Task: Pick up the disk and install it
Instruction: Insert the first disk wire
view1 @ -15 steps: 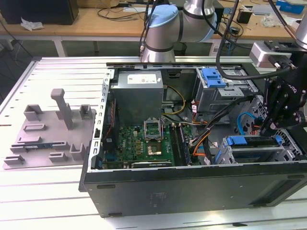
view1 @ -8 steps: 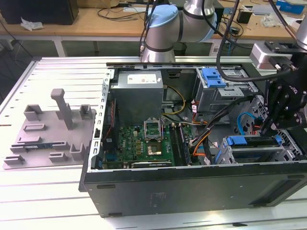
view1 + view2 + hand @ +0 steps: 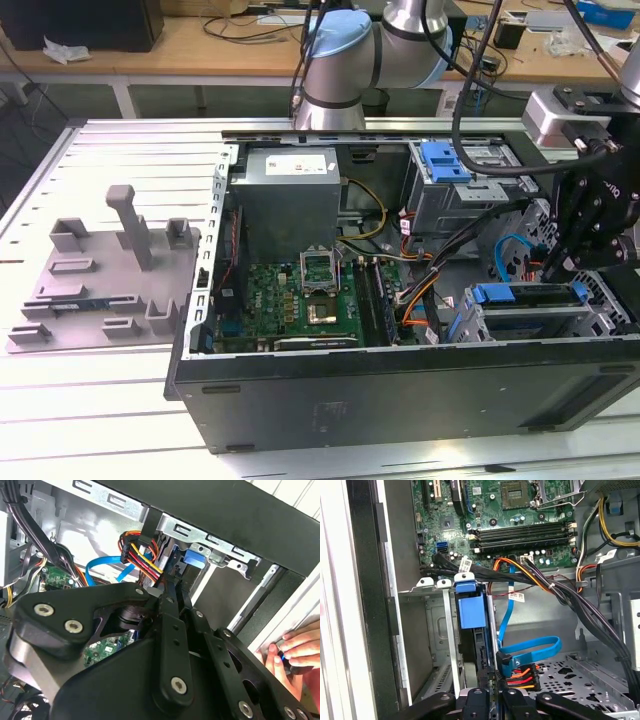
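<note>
Exterior view: the computer case [image 3: 400,395] lies open on its side on a slatted metal table [image 3: 120,150], and the gripper [image 3: 556,268] hangs over the drive cage at the exterior view's right end of the case. The disk [image 3: 530,298] sits in that cage, its blue carrier frame showing along its upper edge. A separate blue latch piece [image 3: 445,160] lies on the cage farther back. The grey power supply [image 3: 290,190] carries a white sticker [image 3: 300,163] with red and dark print — no word on it can be read.

In the first wrist view the disk [image 3: 479,655] stands edge-on in its bay with the carrier's blue tab [image 3: 470,611] at its end. The gripper [image 3: 492,694] has its jaws drawn close, with the disk's thin edge between them. A blue data cable [image 3: 530,650] loops just beside it, next to a plug with red, orange and yellow wires [image 3: 522,677]. Small white tags [image 3: 465,562] wrap the black cables — their print is illegible.

In the second wrist view a person's hand [image 3: 295,652] rests at the case's outer edge.
</note>
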You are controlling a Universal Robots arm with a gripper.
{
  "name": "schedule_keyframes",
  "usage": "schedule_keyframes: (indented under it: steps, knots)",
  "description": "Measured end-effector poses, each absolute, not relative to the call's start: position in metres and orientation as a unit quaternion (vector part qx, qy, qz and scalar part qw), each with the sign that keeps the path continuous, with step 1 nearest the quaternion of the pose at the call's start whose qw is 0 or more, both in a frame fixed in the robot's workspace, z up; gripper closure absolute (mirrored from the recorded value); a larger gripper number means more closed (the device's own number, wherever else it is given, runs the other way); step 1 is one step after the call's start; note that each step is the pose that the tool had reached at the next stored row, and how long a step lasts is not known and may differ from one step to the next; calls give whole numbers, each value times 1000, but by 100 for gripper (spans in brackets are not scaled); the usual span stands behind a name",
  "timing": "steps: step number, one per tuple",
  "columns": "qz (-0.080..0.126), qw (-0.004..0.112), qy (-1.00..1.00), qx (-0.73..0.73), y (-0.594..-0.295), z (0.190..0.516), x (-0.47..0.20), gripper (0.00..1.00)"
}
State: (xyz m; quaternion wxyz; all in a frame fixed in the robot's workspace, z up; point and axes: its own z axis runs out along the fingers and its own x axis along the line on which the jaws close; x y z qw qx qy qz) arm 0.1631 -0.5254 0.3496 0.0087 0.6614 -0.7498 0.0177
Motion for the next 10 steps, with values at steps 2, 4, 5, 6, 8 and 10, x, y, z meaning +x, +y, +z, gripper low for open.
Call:
schedule_keyframes:
  steps: [2,4,5,6,8,10]
  knots:
    - [18,9,-750,661,-526,350,163,83]
    - [18,9,-750,661,-526,350,163,83]
    - [18,9,-750,661,-526,350,163,83]
    - [18,9,-750,661,-526,350,163,83]
    - [18,9,-750,661,-526,350,163,83]
    - [18,9,-750,662,-526,349,163,83]
